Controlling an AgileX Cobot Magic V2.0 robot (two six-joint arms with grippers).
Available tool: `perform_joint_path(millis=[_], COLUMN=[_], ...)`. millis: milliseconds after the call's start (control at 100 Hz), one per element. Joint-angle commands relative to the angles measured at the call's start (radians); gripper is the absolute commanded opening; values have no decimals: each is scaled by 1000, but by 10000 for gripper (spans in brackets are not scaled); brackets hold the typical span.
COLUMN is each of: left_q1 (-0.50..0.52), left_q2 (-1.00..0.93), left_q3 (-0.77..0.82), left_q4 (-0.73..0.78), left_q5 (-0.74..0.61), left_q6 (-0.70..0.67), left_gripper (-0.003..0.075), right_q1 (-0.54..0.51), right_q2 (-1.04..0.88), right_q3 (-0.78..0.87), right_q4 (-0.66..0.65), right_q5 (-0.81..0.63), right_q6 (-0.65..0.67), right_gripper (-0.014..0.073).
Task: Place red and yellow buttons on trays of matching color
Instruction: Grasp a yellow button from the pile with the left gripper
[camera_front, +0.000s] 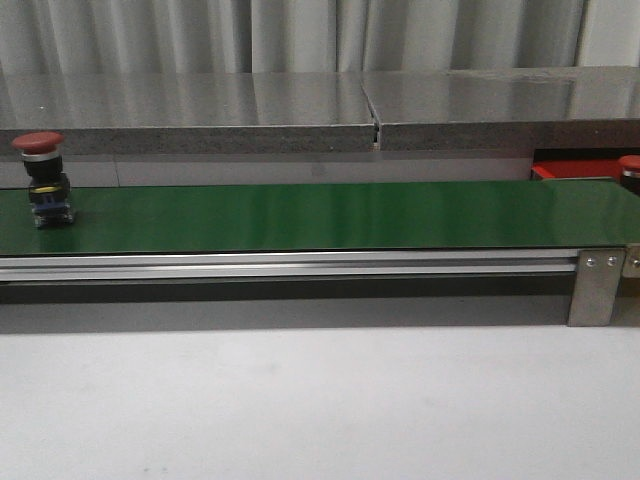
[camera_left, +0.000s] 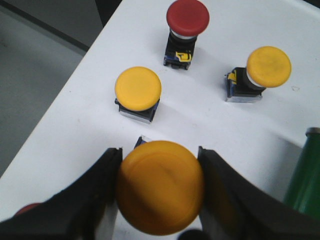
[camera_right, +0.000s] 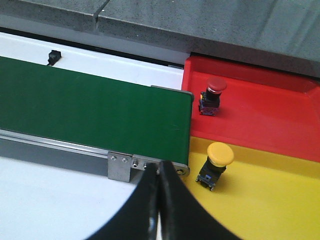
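On the green belt (camera_front: 320, 220), at its far left in the front view, a red button (camera_front: 42, 180) is seen upright. From the left wrist view, the left gripper (camera_left: 159, 187) is clamped on a yellow button (camera_left: 160, 187); two more yellow buttons (camera_left: 138, 89) and a red one are spread on the white table (camera_left: 65, 135). From the right wrist view, the right gripper (camera_right: 160, 200) is pressed together, empty; a red-capped button (camera_right: 212, 95) is set in the red tray (camera_right: 270, 115), a yellow-capped button (camera_right: 216, 165) in the yellow tray (camera_right: 270, 200).

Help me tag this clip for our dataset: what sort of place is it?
Probably a lab mock-up of a conveyor sorting line: a green belt on an aluminium frame, a red tray and a yellow tray at its end, and loose push buttons on a white table.
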Motion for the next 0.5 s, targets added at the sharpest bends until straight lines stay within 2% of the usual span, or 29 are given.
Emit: perform_joint_path(millis=[0,170,490], left_q1=[-3,-25,-193], left_q2=[-112,-232,-317], left_q3=[41,217,306], left_q4=[-25,-111,-102], left_q5=[-85,-228,-234], left_q6=[1,1,1], left_gripper=[96,96,96], right_q1=[-1,-1,-1], right_q2=[2,2,2], right_q3=[-25,-25,-25], right_q4=[13,13,13], right_q5=[-79,-79,-79], right_q6=[-9,-9,-9], right_gripper=[-69,-69,-69])
